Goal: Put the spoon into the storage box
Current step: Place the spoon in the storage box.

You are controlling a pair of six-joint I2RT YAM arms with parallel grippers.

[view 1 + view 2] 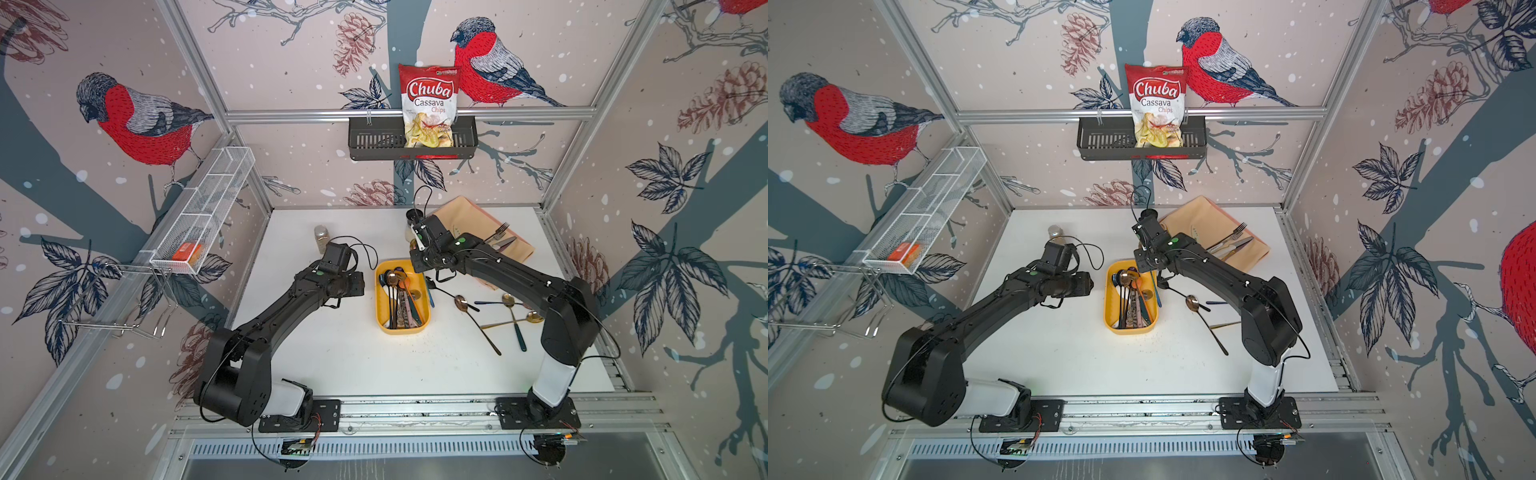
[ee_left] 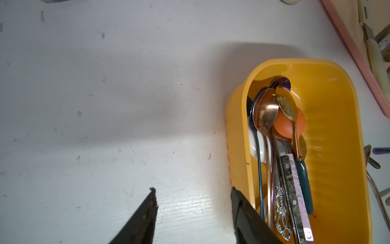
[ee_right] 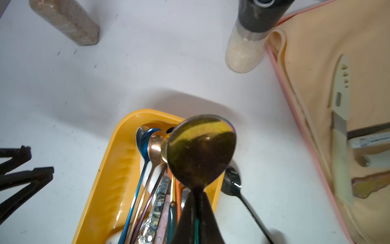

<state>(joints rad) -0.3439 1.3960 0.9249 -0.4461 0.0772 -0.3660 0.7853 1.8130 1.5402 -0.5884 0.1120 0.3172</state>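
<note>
Right wrist view: the right fingers (image 3: 186, 224) are pinched tight on the neck of a dark, iridescent spoon (image 3: 200, 152). Its bowl hangs over a far corner of the yellow storage box (image 3: 118, 152). It looks raised above the rim rather than resting inside, so I judge this spoon brought to the box but not yet let go. A black spoon (image 3: 232, 181) lies on the counter (image 3: 105, 74) just beside the box wall, outside it. The left fingers (image 3: 23, 175) show at the edge, parted.

Left wrist view: the left fingers (image 2: 147, 213) stand well apart with nothing between them, over bare counter just beside the box. Only here is the load plain. A copper spoon (image 2: 267, 112), a gold spoon (image 2: 287, 107), an orange spoon (image 2: 289, 126) and others crowd one long side. The other side of the floor is bare, room enough for one more. The held spoon does not appear.

Both top views: the arms meet at the storage box (image 1: 380, 307) in mid-counter. The right wrist covers its far right corner and hides the grip. What shows only here is the work left: several loose spoons (image 1: 460, 303) lie on the counter to the right of the box. The task looks partway done, with many spoons stored, one in the air and more waiting.
</note>
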